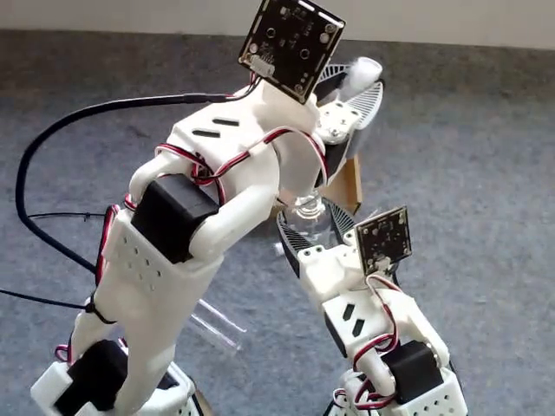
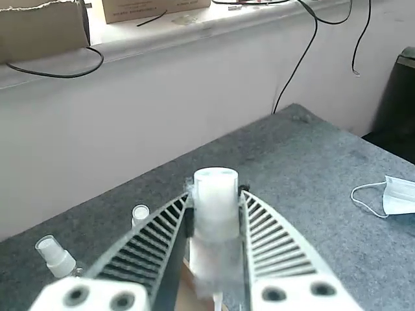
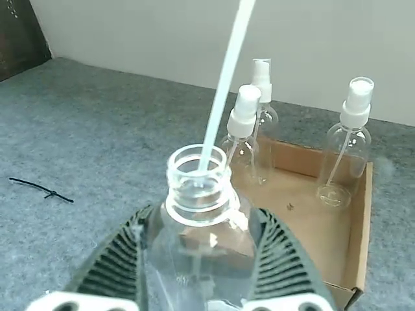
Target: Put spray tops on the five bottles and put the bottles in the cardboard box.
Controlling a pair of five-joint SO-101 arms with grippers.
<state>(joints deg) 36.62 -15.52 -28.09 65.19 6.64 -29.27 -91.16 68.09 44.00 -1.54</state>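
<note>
Left gripper (image 2: pixel 215 201) clamps a spray top (image 2: pixel 215 184). Its tube (image 3: pixel 224 78) dips into the neck of an open bottle (image 3: pixel 198 194), held upright by the right gripper (image 3: pixel 202 220). Just beyond, three capped bottles (image 3: pixel 347 139) stand in the box (image 3: pixel 360 220).

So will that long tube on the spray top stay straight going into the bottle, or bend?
Probably bends: the tube is long and thin, held only by the spray top in the left hand. Its tip is inside the bottle neck, so a sideways push would likely flex it. Likely very light.
</note>
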